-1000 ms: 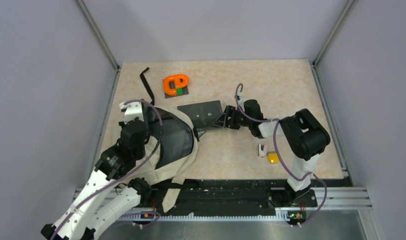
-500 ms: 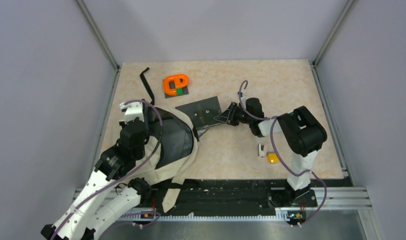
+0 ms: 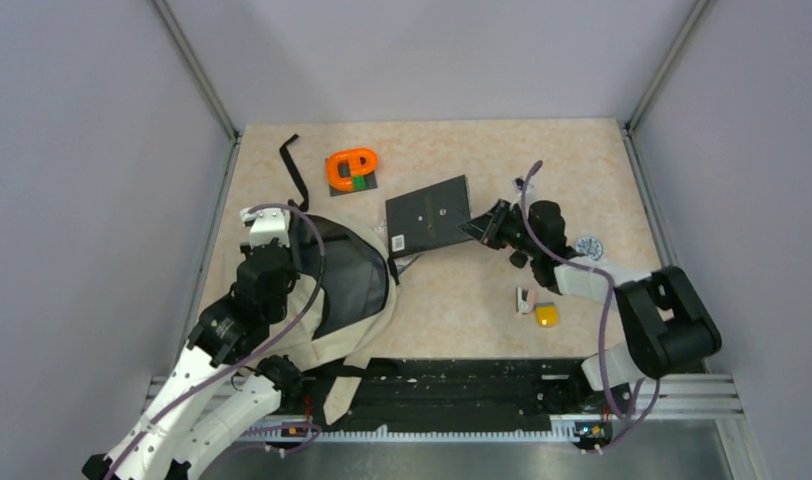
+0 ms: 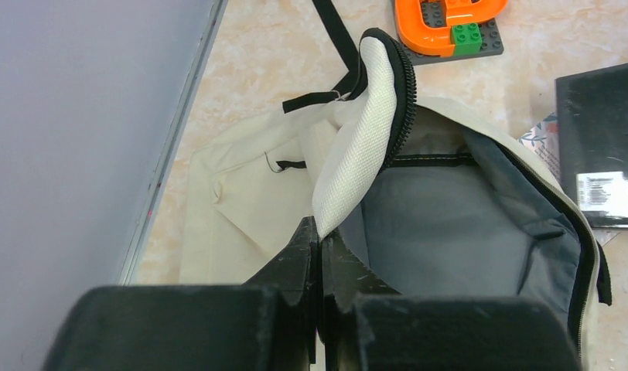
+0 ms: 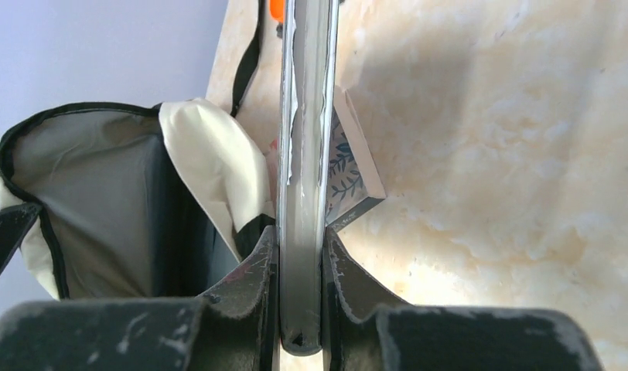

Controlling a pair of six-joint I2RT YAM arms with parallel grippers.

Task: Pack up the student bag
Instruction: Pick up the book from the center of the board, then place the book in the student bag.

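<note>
- Left gripper [image 4: 320, 232] pinched shut on the raised white flap of the student bag [image 4: 241, 193]; grey lining exposed
- Right gripper [image 5: 299, 232] clamped on one edge of a black book [image 3: 429, 212], held near the tabletop's middle, just beside the bag's open mouth
- Bag lies along the left edge, toward the near-left corner; orange toy [image 3: 352, 168] near the far edge; small yellow item [image 3: 547, 316] toward the near edge, right of centre

Overhead, the left arm [image 3: 222, 330] hides the left side of the student bag [image 3: 352, 285]. Black book [image 4: 597, 131] runs off the left wrist view's right edge; orange toy [image 4: 410, 23] clipped at top. Patterned booklet [image 5: 346, 178] mostly hidden behind the book. Small round thing [image 3: 587, 245]: too small to tell.
</note>
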